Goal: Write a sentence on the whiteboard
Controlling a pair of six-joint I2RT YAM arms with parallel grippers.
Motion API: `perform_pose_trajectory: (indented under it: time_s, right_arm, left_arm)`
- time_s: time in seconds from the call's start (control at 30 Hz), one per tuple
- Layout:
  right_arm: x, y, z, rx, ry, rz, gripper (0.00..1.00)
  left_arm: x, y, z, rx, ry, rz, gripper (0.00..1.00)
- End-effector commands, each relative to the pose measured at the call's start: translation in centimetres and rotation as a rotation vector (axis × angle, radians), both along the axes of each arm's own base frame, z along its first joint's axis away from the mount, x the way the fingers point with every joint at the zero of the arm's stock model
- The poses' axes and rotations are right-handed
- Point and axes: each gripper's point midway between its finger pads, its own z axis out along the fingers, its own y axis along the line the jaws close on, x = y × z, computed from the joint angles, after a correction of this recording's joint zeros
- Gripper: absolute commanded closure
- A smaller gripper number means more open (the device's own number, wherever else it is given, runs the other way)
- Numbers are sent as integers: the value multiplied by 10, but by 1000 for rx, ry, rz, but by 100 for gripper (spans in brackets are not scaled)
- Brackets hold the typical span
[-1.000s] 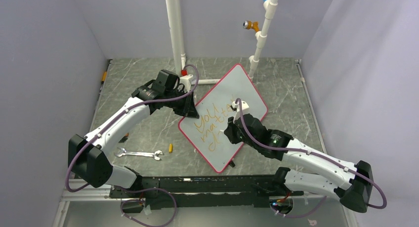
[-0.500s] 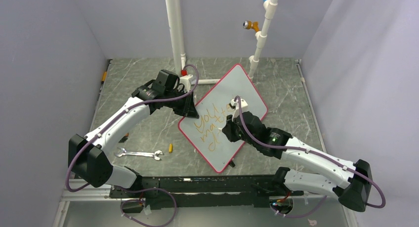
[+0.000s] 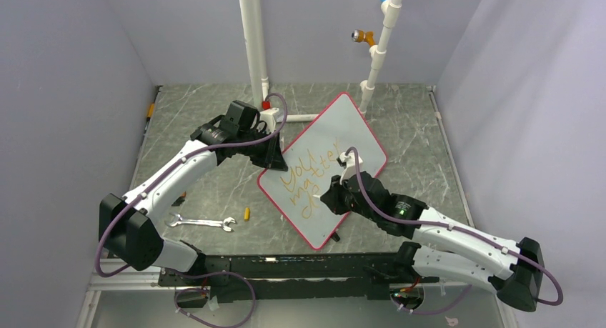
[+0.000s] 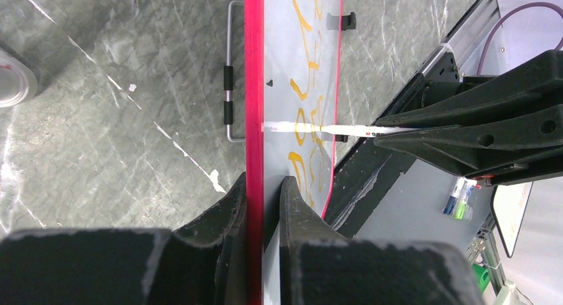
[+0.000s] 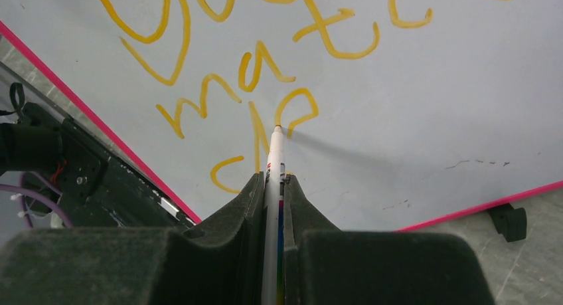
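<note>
The whiteboard [image 3: 350,131], pale grey with a thin red rim, lies tilted on the table. The sentence [image 3: 304,181] in orange-yellow marker fills its near left part in slanted lines; it also shows in the right wrist view [image 5: 265,66]. My left gripper [image 3: 275,156] is shut on the board's left rim [image 4: 253,86], one finger on each side. My right gripper [image 5: 273,182] is shut on a white marker [image 5: 274,155] whose tip touches the board at the lowest line of lettering. The marker also shows in the left wrist view [image 4: 312,128].
A wrench [image 3: 202,222] and a small orange cap [image 3: 247,214] lie on the table left of the board. Two white pipe posts [image 3: 254,49] [image 3: 379,49] stand behind it. A metal handle [image 4: 229,99] shows behind the board's rim. Walls close in on both sides.
My right gripper has moved with the marker toward the near edge of the board, and more lettering has appeared in the lowest line. The left arm has held still.
</note>
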Motion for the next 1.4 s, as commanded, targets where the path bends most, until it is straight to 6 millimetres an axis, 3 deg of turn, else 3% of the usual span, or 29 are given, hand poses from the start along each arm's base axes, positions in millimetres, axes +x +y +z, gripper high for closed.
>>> perform_pose_trajectory:
  time_s: [0.0,0.2,0.37,0.67,0.77,1.0,1.37]
  right_arm:
    - [-11,-16,-37,-91,93,-34,100]
    - [-12,-34,-45,-135,117,-114,100]
    - [-8,-47,-35,-177,94,-157,100]
    - [9,-28,48,-38,-77,-99,100]
    - [14,-21,63,-13,-117,-89,100]
    - [24,-13,49,-45,-112,-92,100]
    - [31,-17,17,-68,-72,-95,100]
  left_arm:
    - [46,37,-11,202,-165,141,100]
    - [46,38,-12,205,-164,141,100]
    - [46,37,-11,203,-163,139,100]
    - [46,38,-11,203,-166,141,100]
    - [46,38,-10,202,-166,142,100]
    - [45,37,-9,198,-167,137,100]
    - [44,36,-7,186,-169,133,100]
